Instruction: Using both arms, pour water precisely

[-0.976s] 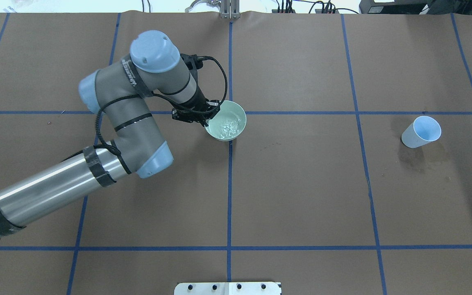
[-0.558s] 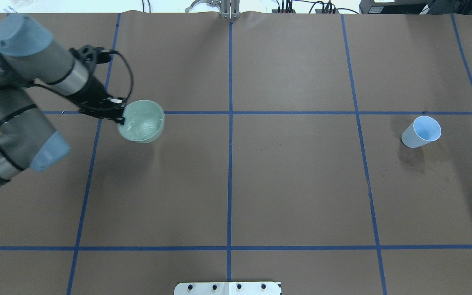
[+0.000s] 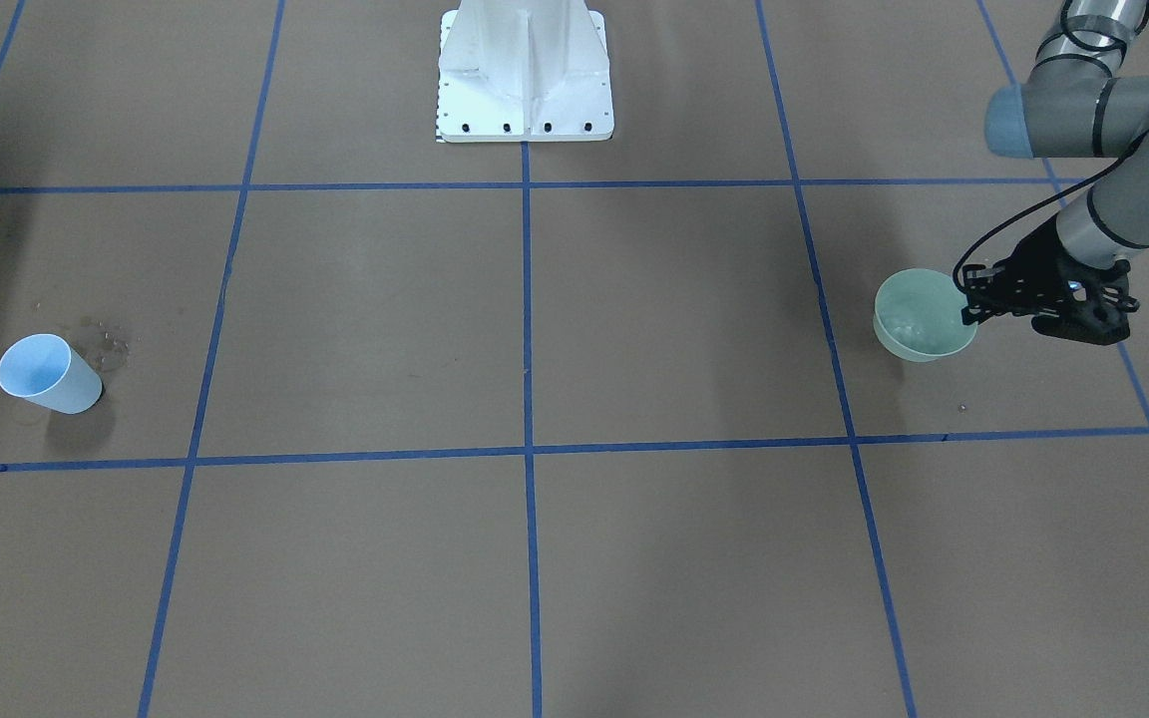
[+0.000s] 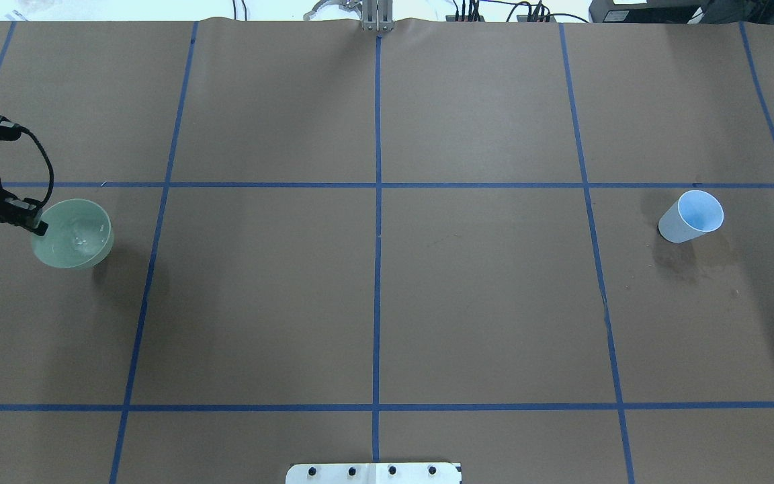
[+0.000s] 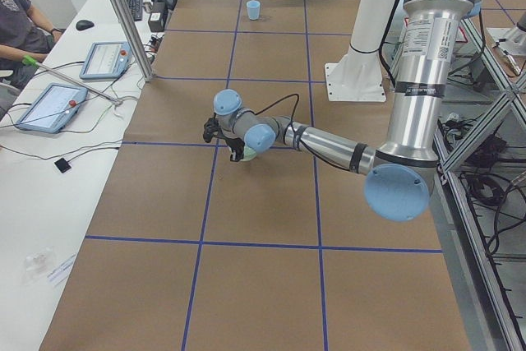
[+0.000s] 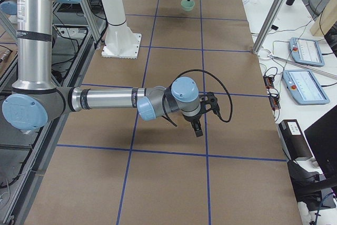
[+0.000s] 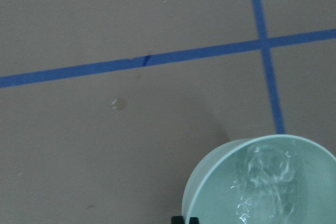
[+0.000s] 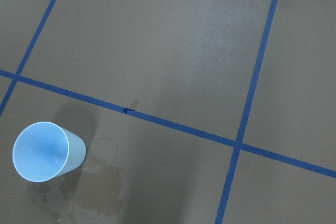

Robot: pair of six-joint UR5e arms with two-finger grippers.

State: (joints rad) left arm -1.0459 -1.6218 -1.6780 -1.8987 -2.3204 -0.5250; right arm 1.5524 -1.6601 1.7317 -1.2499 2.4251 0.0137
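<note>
L claw (image 3: 967,305) clamped on green bowl (image 3: 917,327) rim w/ water (image 7: 263,181) inside; R claw (image 6: 197,129) state can't tell.

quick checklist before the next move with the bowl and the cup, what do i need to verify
1. Left gripper pinching the green bowl at its rim: ok.
2. Water in the bowl: ok, glints show.
3. Blue cup upright, mouth free: ok.
4. Bowl near the cup: not ok, far apart across the table.
5. Dry around the cup: not ok, wet patch.
6. Right gripper open: cannot tell.
</note>
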